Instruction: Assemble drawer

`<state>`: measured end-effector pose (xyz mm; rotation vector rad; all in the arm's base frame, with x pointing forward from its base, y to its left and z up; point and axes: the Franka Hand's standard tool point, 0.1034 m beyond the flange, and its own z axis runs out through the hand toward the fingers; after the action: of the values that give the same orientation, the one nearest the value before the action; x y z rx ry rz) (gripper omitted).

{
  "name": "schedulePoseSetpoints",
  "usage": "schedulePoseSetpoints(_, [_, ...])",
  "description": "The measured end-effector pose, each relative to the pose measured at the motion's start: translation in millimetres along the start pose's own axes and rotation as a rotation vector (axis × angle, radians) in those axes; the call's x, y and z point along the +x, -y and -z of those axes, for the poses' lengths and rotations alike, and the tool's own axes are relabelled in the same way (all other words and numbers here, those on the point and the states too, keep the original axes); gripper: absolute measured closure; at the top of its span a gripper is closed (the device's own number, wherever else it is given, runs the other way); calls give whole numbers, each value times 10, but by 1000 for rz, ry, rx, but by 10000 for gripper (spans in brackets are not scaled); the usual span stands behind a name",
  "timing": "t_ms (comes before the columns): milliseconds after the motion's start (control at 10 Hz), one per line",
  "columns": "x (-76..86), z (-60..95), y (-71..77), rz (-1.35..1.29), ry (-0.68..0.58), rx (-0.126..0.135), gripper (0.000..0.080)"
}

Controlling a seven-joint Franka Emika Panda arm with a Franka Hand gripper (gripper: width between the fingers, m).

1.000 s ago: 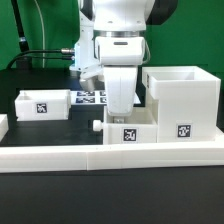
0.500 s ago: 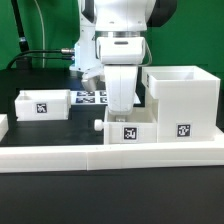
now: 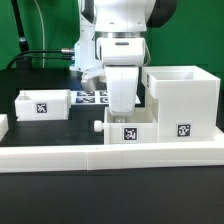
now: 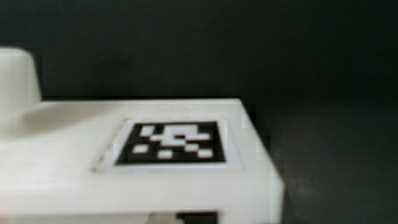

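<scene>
Exterior view shows the gripper (image 3: 122, 106) low over the middle tray (image 3: 130, 131), which lies just beside the housing (image 3: 182, 100), its knob (image 3: 96, 127) pointing away toward the exterior view's left; whether the jaws grasp it cannot be told.

**A dark surface before a green backdrop**

The surface (image 3: 40, 125) is black and matt, and it fills most of the exterior view. Behind it hangs a plain green backdrop (image 3: 40, 20), seen at the upper corners. A thin black cable (image 3: 22, 50) runs in front of the green on the exterior view's left. A long low white border wall (image 3: 60, 157) crosses the front edge. The marker board (image 3: 88, 97) lies flat further back. The light is even and soft. In the wrist view the surface is dark and blurred.
</scene>
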<state>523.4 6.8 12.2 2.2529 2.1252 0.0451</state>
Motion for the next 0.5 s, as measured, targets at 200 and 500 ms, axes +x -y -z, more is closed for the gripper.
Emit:
schedulePoseSetpoints(200, [-7, -1, 0, -3, 0, 0, 757])
schedulePoseSetpoints(500, [2, 0, 1, 0, 0, 0, 757])
